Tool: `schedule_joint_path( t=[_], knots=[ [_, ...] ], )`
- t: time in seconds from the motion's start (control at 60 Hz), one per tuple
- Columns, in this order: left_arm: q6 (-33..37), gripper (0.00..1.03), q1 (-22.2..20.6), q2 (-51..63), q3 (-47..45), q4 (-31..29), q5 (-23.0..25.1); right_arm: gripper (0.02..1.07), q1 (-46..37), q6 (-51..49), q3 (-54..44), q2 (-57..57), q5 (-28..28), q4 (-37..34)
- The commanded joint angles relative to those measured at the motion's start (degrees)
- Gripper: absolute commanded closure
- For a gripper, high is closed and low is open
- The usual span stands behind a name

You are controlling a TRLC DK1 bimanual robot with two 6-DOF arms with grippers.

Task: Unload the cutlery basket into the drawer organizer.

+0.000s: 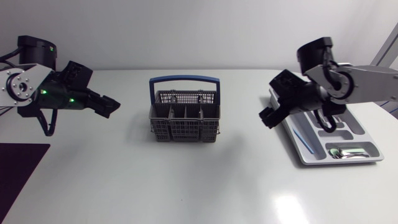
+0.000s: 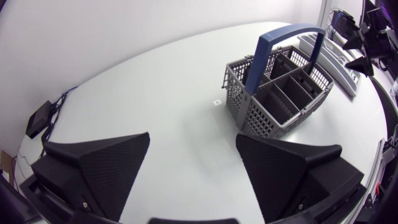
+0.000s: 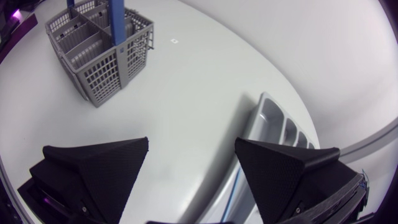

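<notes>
The grey cutlery basket [image 1: 185,118] with a blue handle [image 1: 184,80] stands mid-table; its compartments look empty in the left wrist view [image 2: 283,87]. The grey drawer organizer [image 1: 367,155] lies at the right, with cutlery in its near compartment [image 1: 348,152] and a blue item [image 1: 303,137] along its left slot. My left gripper [image 1: 109,107] hovers left of the basket, open and empty, fingers [image 2: 106,168] wide apart. Between basket and organizer, my right gripper [image 1: 268,118] is also open and empty, with the organizer's end [image 3: 273,124] ahead of it beside one finger [image 3: 286,171].
A dark mat [image 1: 18,171] covers the table's front left corner. A small white mark [image 2: 216,101] lies on the table beside the basket. Bare white table [image 1: 186,186] stretches in front of the basket.
</notes>
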Motion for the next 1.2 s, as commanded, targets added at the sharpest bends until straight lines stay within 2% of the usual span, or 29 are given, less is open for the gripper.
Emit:
schedule_joint_path(
  t=[0.0, 0.217, 0.333, 0.433, 0.5, 0.75, 0.933, 1.183],
  knots=[
    [-0.9, 0.05, 1.1, -2.6, -2.6, 0.9, 1.0, 0.07, -2.9, 0.2, -3.3, -4.2, -0.7, 0.3],
    [-2.4, 0.05, 1.4, -4.8, -4.1, 1.1, 0.9, 0.07, -7.5, 1.8, -7.5, -12.9, -4.2, 0.5],
    [-2.4, 0.05, 1.3, -8.2, -6.9, 4.0, 0.2, 0.07, -8.8, 3.5, -9.1, -16.7, -4.8, 0.8],
    [-3.6, 0.05, -0.8, -12.5, -11.4, 10.2, -5.8, 0.07, -9.3, 4.2, -11.5, -20.3, -4.8, 2.1],
    [-3.9, 0.05, -2.2, -15.3, -14.3, 14.2, -7.9, 0.07, -9.4, 4.7, -13.8, -23.0, -4.7, 4.2],
    [-4.0, 0.05, -4.0, -19.9, -19.3, 18.8, -7.7, 0.07, -10.4, 5.2, -19.5, -29.9, -4.7, 6.6],
    [-6.4, 0.05, -3.5, -22.0, -20.3, 18.6, -6.9, 0.07, -11.3, 4.7, -22.8, -33.1, -4.3, 7.2],
    [-7.5, 0.05, -2.4, -25.9, -23.8, 20.9, -6.9, 0.07, -11.3, 2.9, -28.7, -37.5, 0.4, 9.2]
  ],
)
